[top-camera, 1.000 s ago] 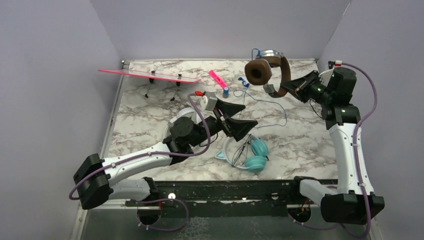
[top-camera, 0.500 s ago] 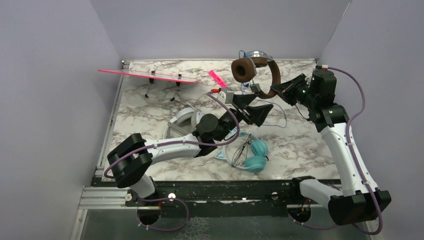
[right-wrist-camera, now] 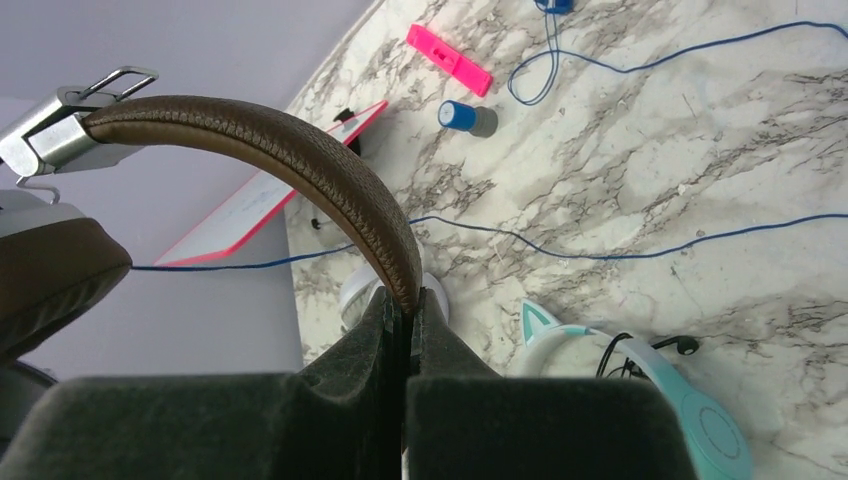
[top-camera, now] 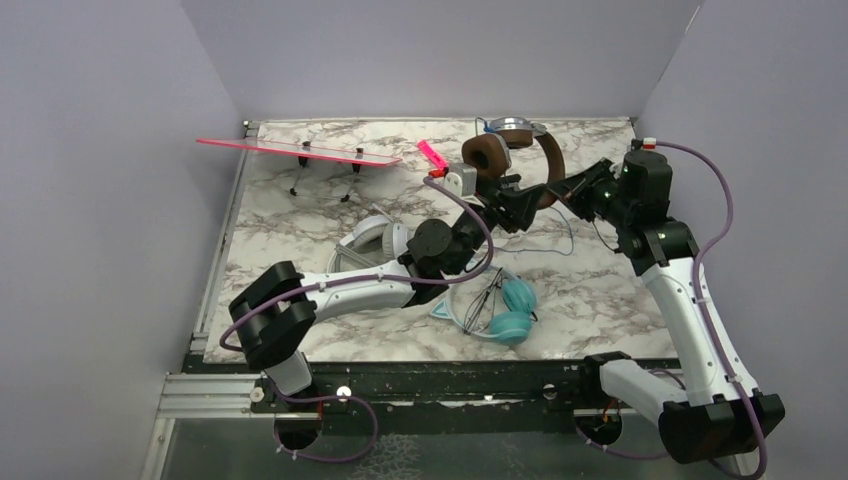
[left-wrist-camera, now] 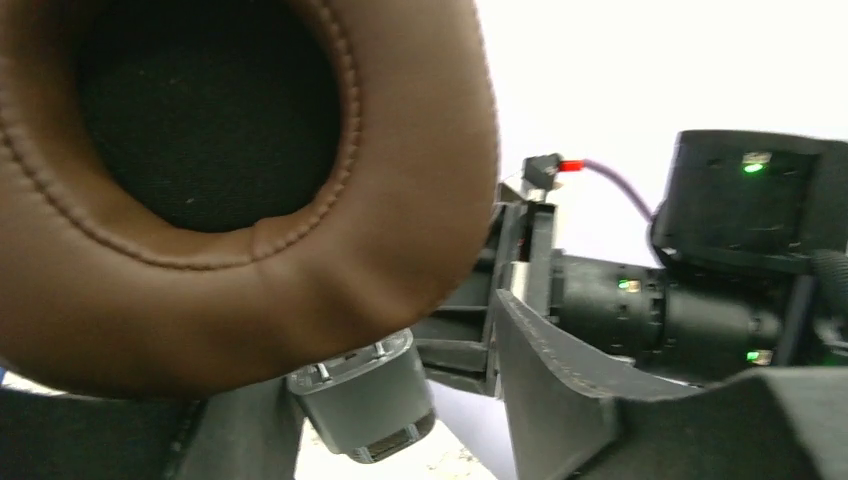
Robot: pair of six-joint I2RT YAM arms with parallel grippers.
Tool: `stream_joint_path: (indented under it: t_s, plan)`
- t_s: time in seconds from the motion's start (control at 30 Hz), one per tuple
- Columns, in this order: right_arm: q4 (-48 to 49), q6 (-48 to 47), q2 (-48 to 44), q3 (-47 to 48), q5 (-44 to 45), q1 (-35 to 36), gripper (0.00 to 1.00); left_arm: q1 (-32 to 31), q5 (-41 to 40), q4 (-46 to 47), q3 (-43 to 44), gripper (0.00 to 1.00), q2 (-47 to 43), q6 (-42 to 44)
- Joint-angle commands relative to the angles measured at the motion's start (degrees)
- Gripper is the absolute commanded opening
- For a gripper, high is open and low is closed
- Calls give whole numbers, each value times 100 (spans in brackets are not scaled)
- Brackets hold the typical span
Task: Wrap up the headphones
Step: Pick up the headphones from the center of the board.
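Note:
My right gripper point(top-camera: 567, 188) is shut on the leather headband of the brown headphones point(top-camera: 500, 150) and holds them in the air over the back of the table; the band point(right-wrist-camera: 300, 160) runs into its closed jaws point(right-wrist-camera: 408, 310). My left gripper point(top-camera: 512, 203) is open right by one ear cup. In the left wrist view the brown ear pad point(left-wrist-camera: 230, 180) fills the upper left of the frame, and a grey metal cup part point(left-wrist-camera: 360, 400) hangs between the spread fingers point(left-wrist-camera: 570, 400), with a gap on the right. Their blue cord point(top-camera: 545, 218) trails on the table. The teal cat-ear headphones point(top-camera: 500, 310) lie near the front. The white-grey headphones point(top-camera: 370, 235) are partly hidden under my left arm.
A pink-edged board on wire legs point(top-camera: 300, 150) stands at the back left. A pink marker point(top-camera: 433, 153) and a small blue-capped cylinder point(right-wrist-camera: 460, 116) lie at the back centre. Purple walls close in the table on three sides.
My left arm has reached forward and right, up to the brown headphones. My right gripper has carried the headphones left and slightly lower, towards the left gripper.

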Motion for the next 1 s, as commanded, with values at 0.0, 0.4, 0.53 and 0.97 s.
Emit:
stream_joint_path:
  t_s: [0.0,0.4,0.53,0.97]
  plan:
    - [160,-198,-305,44,59,43,1,-27,-438,-268,184,56,103,-132]
    - [243,-1085,-472,212,-12,47,14,2,-510,-473,211,0,11,-821]
    - [-14,-1210,-203,487,-136,43,56,46,-304,-273,110,0,-125,-686]
    - [-1114,-320,1219,666,-1170,-73,100,233,-94,556,-527,0,-415,-560]
